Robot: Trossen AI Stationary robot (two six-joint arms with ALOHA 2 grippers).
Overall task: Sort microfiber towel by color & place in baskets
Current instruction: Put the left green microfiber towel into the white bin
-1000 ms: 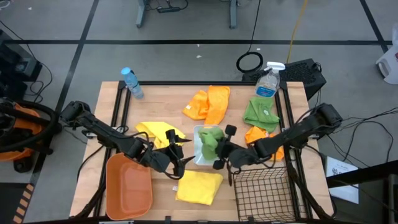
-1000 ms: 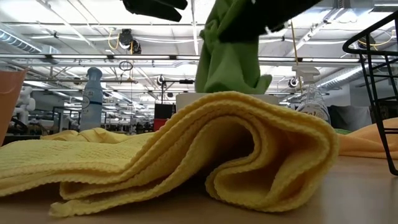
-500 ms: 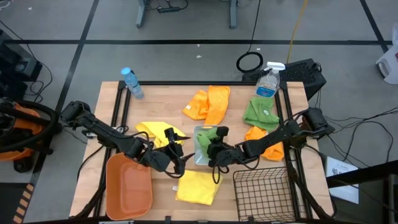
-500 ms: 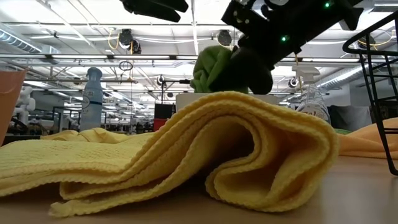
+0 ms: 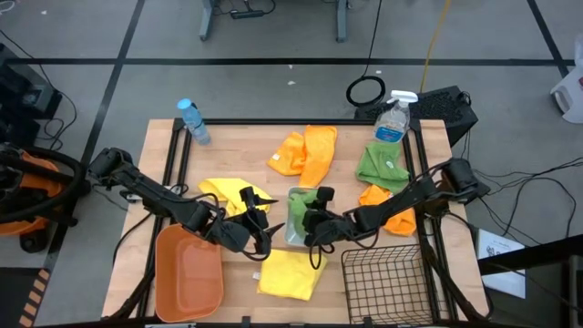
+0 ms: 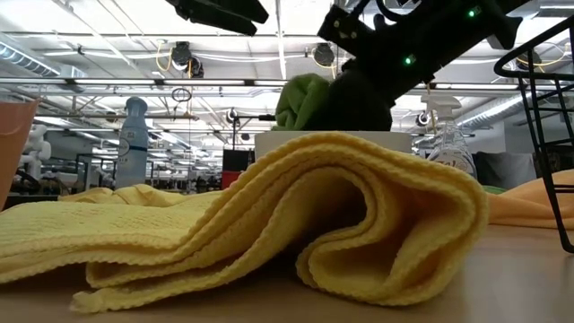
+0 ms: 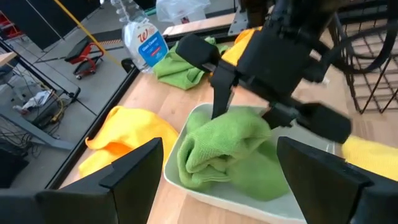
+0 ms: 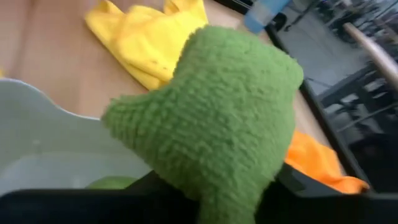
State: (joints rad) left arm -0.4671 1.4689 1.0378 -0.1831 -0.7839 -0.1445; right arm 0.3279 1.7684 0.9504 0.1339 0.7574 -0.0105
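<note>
The right gripper (image 5: 310, 219) is low over the white bin (image 5: 293, 235) in the middle of the table (image 5: 237, 146). A green towel (image 7: 227, 152) lies bunched up inside the white bin. In the left wrist view, the right gripper's jaws stand a little apart, with 1 finger (image 7: 219, 99) touching the top of the green towel. It is hard to tell if the jaws are gripping the towel or have let go.

The left gripper (image 5: 260, 239) waits just left of the white bin, above the table. Its jaws are wide open and hold nothing.

The orange tub (image 5: 189, 271) sits at the near left of the table. The black wire basket (image 5: 384, 284) sits at the near right. 1 yellow towel (image 5: 291, 273) lies folded near the front edge, between the tub and the wire basket. Another yellow towel (image 5: 223, 191) lies left of the white bin, partly under the left arm. An orange towel (image 5: 310, 153) lies toward the far side, in the middle. A second green towel (image 5: 383, 166) lies at the far right. Another orange towel (image 5: 381, 199) lies just near of it, partly under the right arm.

A small water bottle (image 5: 192, 121) with a blue cap lies at the far left corner. A spray bottle (image 5: 393, 118) stands at the far right.
</note>
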